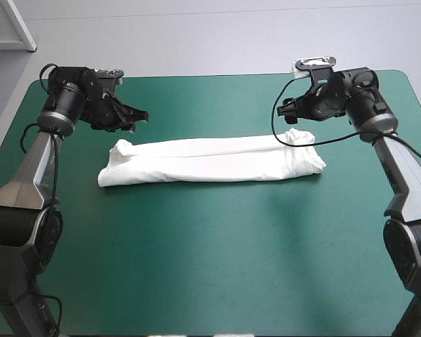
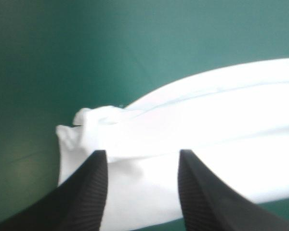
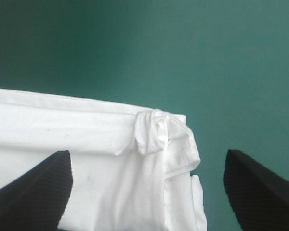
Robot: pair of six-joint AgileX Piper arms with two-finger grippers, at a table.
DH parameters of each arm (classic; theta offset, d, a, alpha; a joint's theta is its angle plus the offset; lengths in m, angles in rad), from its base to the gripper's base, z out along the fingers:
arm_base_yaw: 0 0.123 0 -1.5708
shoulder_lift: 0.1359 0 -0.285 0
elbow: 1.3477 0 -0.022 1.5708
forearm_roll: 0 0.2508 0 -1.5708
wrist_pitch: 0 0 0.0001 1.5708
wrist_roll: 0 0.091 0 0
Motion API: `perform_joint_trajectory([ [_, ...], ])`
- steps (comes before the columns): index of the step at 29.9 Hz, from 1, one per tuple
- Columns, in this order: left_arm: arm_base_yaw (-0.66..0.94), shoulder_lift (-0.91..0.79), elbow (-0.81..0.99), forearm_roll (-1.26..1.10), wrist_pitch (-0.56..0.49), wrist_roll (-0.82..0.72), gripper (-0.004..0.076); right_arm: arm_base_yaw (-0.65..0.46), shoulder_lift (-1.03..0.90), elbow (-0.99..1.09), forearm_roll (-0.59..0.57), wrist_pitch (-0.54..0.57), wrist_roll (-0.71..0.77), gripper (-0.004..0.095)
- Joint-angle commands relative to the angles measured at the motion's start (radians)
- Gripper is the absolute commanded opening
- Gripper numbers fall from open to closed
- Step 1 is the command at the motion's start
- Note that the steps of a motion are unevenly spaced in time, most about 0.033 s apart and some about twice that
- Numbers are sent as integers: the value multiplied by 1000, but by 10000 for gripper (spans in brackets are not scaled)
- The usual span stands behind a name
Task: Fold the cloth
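The teal-green table [image 1: 210, 267] carries the T-shirt [image 1: 210, 160], folded into a long white band lying from 9 to 3 o'clock just past the table's middle. The left gripper [image 1: 140, 118] hangs over the band's 9 o'clock end, fingers released and apart. The right gripper [image 1: 289, 112] hangs over the 3 o'clock end, fingers spread wide.

Bright and evenly lit from overhead in the high view, with only a thin, soft shadow along the 6 o'clock edge of the T-shirt [image 1: 210, 161] on the teal-green cover [image 1: 217, 267]. Glaring white over the T-shirt in the left wrist view, folds nearly washed out; gentler in the right wrist view, with creases shaded grey.
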Motion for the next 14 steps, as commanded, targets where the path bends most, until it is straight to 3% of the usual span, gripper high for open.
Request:
perform_joint_trajectory([
  [1,-51,-42,-26,-105,3,26,193,-9,-82,14,-11,-14,5,809],
  [6,-160,-2,5,-114,-64,31,-10,-10,-138,162,-56,-48,26,809],
  [10,-246,58,29,-114,-115,29,-8,-33,-163,278,-71,-91,45,809],
  [14,-294,128,29,-114,-151,23,-8,-91,-161,329,10,-109,1,809],
])
